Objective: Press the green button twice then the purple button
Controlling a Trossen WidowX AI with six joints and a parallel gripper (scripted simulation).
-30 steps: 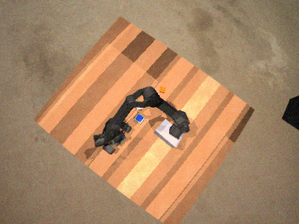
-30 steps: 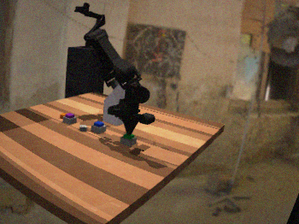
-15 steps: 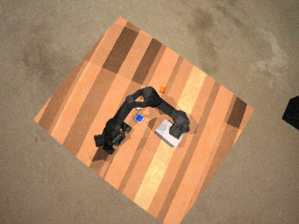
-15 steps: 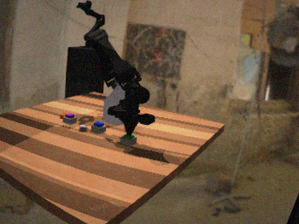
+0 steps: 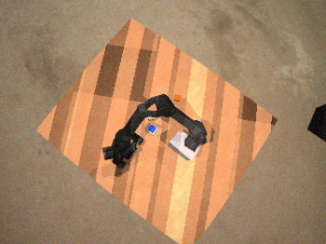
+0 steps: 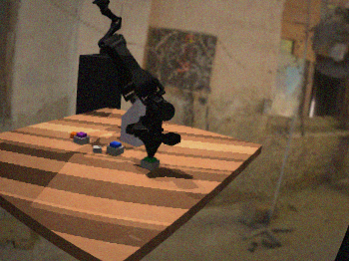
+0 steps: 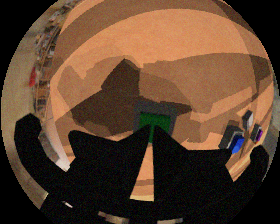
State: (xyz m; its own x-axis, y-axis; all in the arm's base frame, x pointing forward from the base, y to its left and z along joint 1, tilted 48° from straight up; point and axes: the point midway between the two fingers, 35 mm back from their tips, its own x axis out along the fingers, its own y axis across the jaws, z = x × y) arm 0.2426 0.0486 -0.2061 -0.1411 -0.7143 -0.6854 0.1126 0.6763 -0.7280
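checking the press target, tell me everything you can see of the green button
The green button is a small green cap on a squat grey square base, standing upright on the striped wooden table, apart from the blue and purple buttons to its left in the exterior view. The tool, shut and holding nothing, points straight down onto the cap and appears to touch it. In the wrist view the green top shows just beyond the closed tips. Whether it is bottomed out is unclear.

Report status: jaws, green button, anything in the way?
Jaws shut, empty, tips down on green button. Purple button untouched, far side. Blue button between them; nothing blocking.
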